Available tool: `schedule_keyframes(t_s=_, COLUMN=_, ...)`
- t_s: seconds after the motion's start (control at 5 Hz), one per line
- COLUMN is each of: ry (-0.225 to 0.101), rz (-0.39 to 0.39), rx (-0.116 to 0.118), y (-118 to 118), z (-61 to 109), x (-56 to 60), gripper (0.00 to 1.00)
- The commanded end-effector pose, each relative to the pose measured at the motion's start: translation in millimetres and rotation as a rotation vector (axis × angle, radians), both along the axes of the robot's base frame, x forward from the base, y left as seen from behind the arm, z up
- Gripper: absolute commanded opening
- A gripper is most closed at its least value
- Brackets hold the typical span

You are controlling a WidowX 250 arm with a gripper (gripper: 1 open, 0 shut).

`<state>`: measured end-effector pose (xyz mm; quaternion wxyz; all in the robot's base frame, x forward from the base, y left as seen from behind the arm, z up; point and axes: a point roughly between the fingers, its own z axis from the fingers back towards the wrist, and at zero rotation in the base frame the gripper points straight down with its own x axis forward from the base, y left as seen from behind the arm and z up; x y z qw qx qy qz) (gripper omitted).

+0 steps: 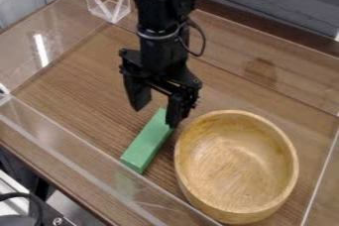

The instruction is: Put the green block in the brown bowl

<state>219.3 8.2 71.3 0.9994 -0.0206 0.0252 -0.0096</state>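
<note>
The green block (146,145) is a long flat bar lying on the wooden tabletop, angled from lower left to upper right, just left of the brown bowl (239,166). The bowl is wide, tan wood with a thick rim, and has nothing in it. My black gripper (159,103) points straight down over the block's upper end. Its two fingers stand open, one on each side of that end, with nothing held. The block's far tip is partly hidden behind the fingers.
A clear acrylic wall (54,141) rings the tabletop, with a low front edge near the block. A small clear stand (109,4) sits at the back left. The wooden surface (79,81) stretches left of the arm.
</note>
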Motion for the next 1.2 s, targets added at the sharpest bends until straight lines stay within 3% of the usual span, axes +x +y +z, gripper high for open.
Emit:
schedule_keyframes(t_s=0.0, ry=-0.061, rz=-0.006, rx=-0.004, y=-1, z=7.6, x=5.1, gripper=1.00)
schedule_keyframes(t_s=1.0, ry=-0.095, rz=-0.030, rx=-0.025, y=-4, z=-5.5, x=6.0, gripper=1.00)
